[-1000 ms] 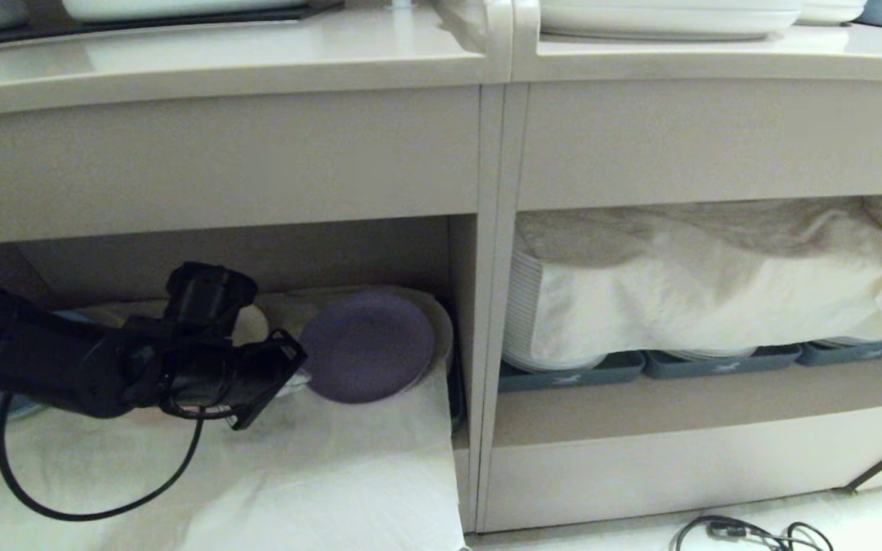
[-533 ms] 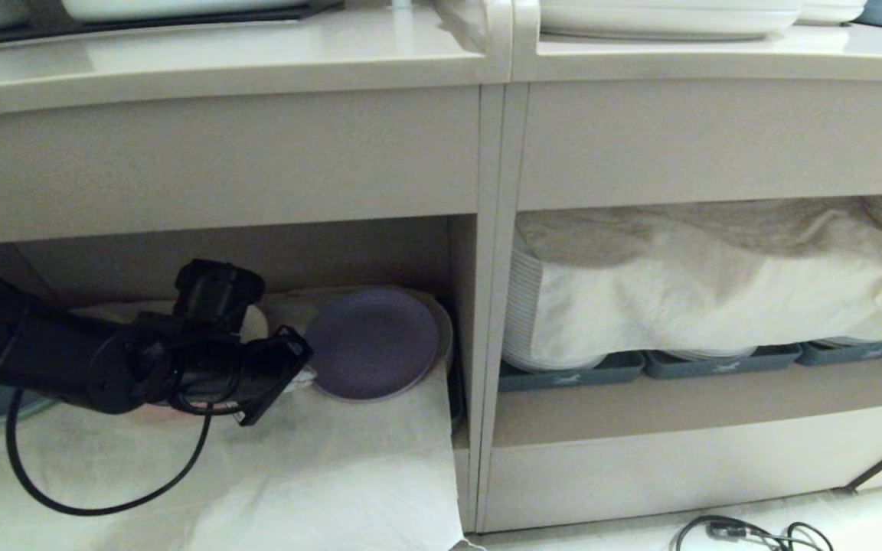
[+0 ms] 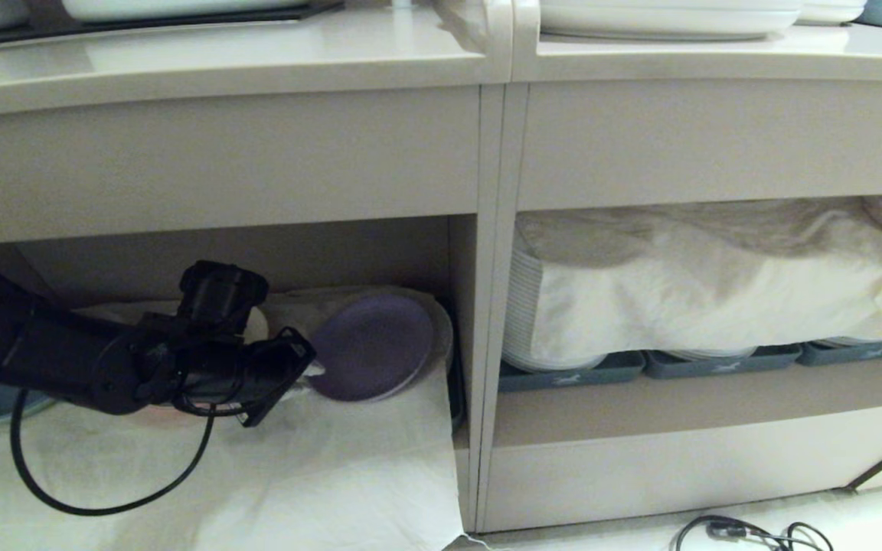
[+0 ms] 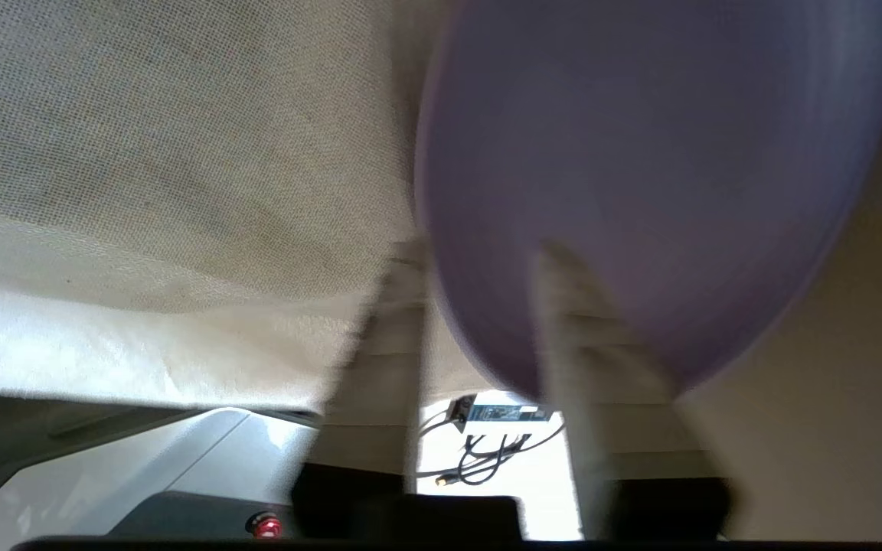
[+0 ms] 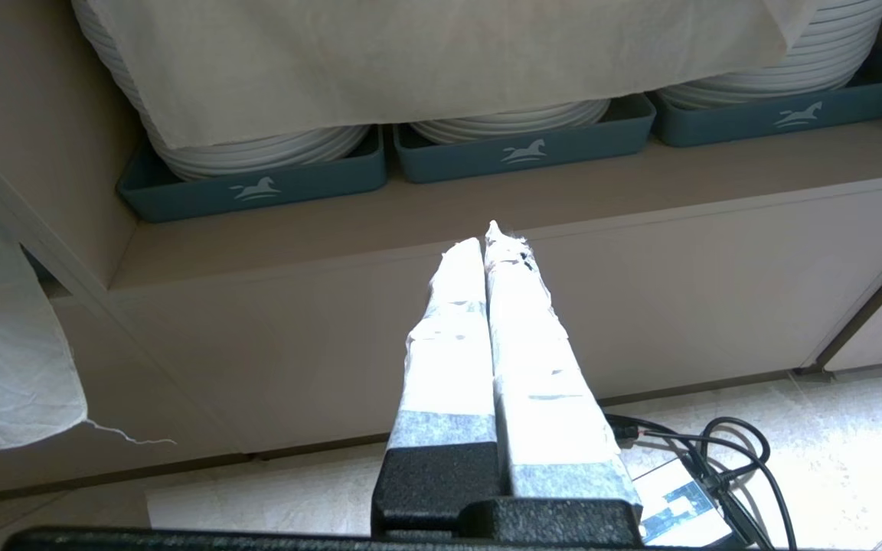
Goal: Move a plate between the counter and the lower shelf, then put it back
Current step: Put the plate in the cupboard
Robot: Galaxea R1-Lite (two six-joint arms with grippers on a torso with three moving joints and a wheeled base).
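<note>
The round purple plate [image 3: 372, 348] sits right at the tip of the left tool [image 3: 311, 371], tilted. Its fingers [image 4: 586, 337] are apart around the plate's rim. No words show on it.

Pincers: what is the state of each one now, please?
Left pincer: open, fingers either side of the plate rim.
Right pincer: closed, holding nothing.
</note>
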